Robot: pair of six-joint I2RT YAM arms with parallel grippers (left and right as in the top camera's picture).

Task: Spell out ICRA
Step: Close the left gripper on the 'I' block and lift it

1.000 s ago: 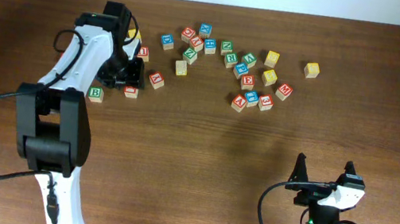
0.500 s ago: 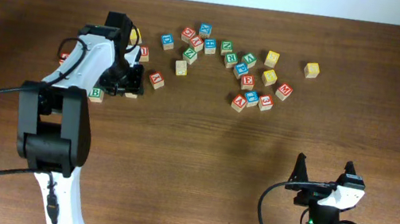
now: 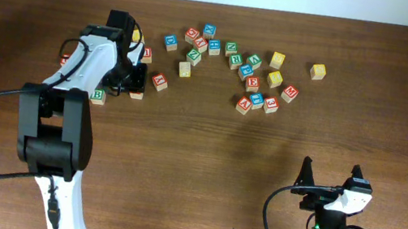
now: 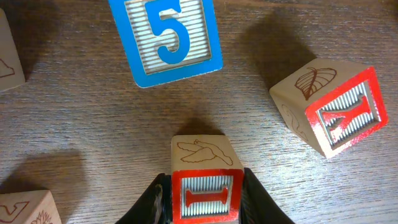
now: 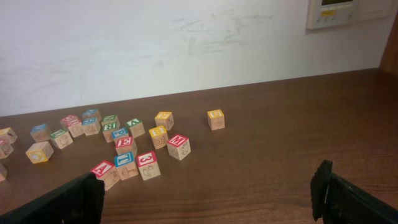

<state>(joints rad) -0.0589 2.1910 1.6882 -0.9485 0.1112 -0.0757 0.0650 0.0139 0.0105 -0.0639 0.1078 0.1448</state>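
Observation:
The red "I" cube [image 4: 206, 190] sits on the wood between the fingers of my left gripper [image 4: 204, 182], which is partly open around it with both black fingers near its sides. From above, that gripper [image 3: 133, 80] hangs over the left end of the cube scatter and the I cube [image 3: 136, 94] peeks out below it. The red "A" cube [image 5: 104, 169] lies in the right-hand cluster, seen from overhead as the A cube [image 3: 244, 104]. The C and R faces are too small to read. My right gripper [image 5: 208, 193] stands open and bare near the table's front right.
A blue "5" cube [image 4: 166, 37] and a red "Y" cube [image 4: 333, 112] lie just beyond the "I" cube. A green "B" cube [image 3: 98, 96] sits left of the gripper. Several more letter cubes [image 3: 233, 57] spread along the back of the table [image 3: 204, 164].
My left arm lowered slightly and its jaws closed in onto the I cube. The right arm has not moved.

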